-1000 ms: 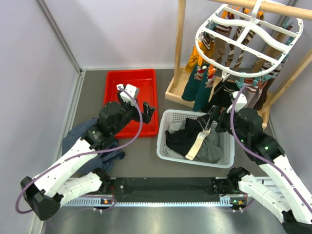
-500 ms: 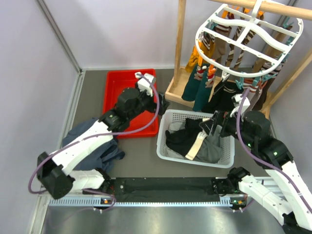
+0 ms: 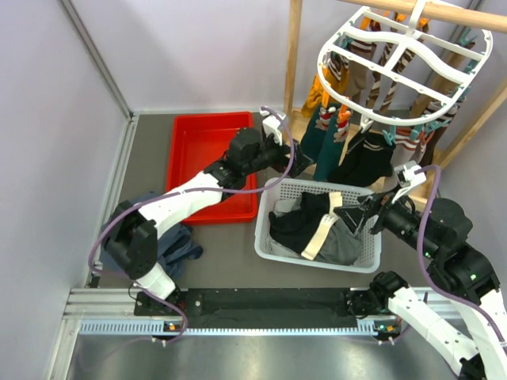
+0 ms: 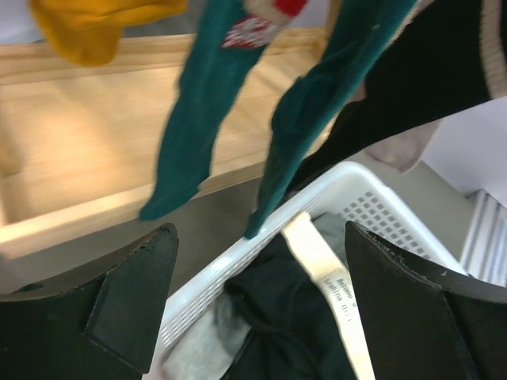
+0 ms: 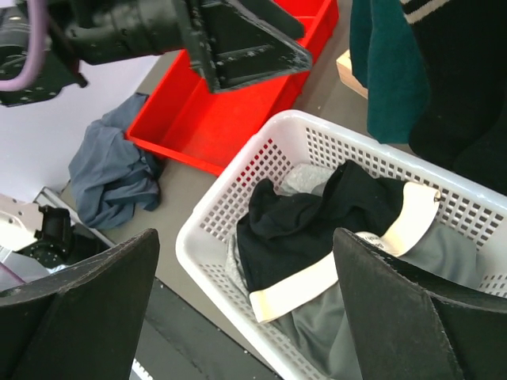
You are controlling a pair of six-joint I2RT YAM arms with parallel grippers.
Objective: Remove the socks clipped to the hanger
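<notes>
The white oval hanger (image 3: 323, 59) hangs from the wooden rack's top pole at upper right. Socks are clipped round its rim: mustard (image 3: 317, 91), teal (image 3: 325, 146), black (image 3: 366, 158) and striped (image 3: 409, 142). My left gripper (image 3: 299, 156) is open just left of the teal socks' toes. In the left wrist view the teal socks (image 4: 198, 103) dangle above and ahead of that gripper (image 4: 261, 301), untouched. My right gripper (image 3: 356, 212) hangs open above the basket; nothing lies between its fingers (image 5: 79, 309). The teal sock (image 5: 388, 71) shows at the top there.
A white basket (image 3: 265, 237) with black and grey clothes and a beige band stands below the socks. The red tray (image 3: 198, 158) lies to its left, a blue-grey garment (image 3: 170, 241) nearer. The wooden rack's post (image 3: 293, 79) and base (image 3: 281, 150) flank my left gripper.
My left arm has swung right from above the red tray to the teal socks. My right arm has drawn back and higher over the basket. Both jaws have narrowed slightly.
</notes>
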